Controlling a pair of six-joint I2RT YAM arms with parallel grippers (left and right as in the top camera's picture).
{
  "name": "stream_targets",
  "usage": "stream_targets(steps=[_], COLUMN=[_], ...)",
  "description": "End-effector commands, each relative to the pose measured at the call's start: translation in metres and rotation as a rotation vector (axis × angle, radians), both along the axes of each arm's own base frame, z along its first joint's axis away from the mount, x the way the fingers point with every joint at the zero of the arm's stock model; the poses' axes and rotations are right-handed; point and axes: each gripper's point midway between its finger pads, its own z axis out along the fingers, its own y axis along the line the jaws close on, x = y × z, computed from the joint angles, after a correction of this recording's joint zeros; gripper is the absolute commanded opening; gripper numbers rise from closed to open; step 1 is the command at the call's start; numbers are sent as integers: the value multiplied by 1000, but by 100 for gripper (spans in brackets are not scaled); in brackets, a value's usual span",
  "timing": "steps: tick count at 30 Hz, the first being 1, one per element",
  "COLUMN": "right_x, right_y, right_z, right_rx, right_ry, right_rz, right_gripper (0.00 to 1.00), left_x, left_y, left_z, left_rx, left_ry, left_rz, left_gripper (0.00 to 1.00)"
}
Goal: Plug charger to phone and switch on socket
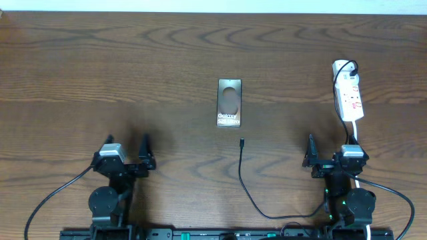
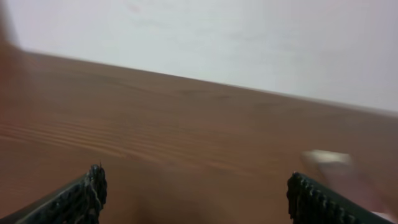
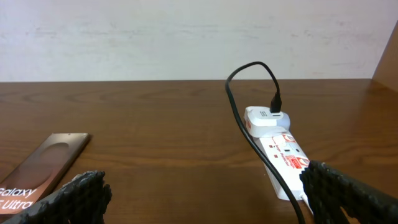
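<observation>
The phone [image 1: 229,102] lies flat at the table's middle, a dark brownish slab with white "Galaxy" text; its corner also shows in the right wrist view [image 3: 43,165]. The charger cable [image 1: 248,190] curves from the front edge up to its connector tip [image 1: 241,141], just below the phone and apart from it. The white socket strip [image 1: 348,99] lies at the right with a plug in its far end; it also shows in the right wrist view [image 3: 280,152]. My left gripper [image 1: 128,148] [image 2: 196,190] is open and empty at the front left. My right gripper [image 1: 328,152] [image 3: 205,190] is open and empty, just in front of the strip.
A wooden table [image 1: 133,67] fills the view, with a pale wall behind it [image 3: 186,37]. A white cord [image 1: 357,130] runs from the strip toward the right arm's base. Thicker black arm cables [image 1: 57,193] trail at the front edge.
</observation>
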Motion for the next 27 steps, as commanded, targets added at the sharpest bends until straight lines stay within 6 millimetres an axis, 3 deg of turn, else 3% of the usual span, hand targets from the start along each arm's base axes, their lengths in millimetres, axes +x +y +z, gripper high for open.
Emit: stream_targets(steps=[1,5,8,13,20,24,27], right_x=[0,0,0,0,0,0,0], right_y=[-2,-2,-2,-2,-2,-2,-2], right_z=[-1,-1,-1,-1,-1,-1,-1], right_rx=[11,11,11,11,11,11,11], right_ry=[2,2,2,2,2,2,2], right_rz=[-9,-9,-9,-9,-9,-9,-9], right_gripper=[99,99,99,99,99,99,99], left_x=[-10,-9,-10,-27,-47,-30,-2], left_y=[-48,-50,-54,-59,-44,-44,-43], left_z=[-9,3,27,100,199,235,237], left_rx=[-369,-500,-494,-433,-321,-265,-202], left_ry=[101,84,-10,-301,-531,-399,-117], left_rz=[-246,-252,-300,-407,-337,-300,-256], left_gripper=[91,91,91,91,91,91,91])
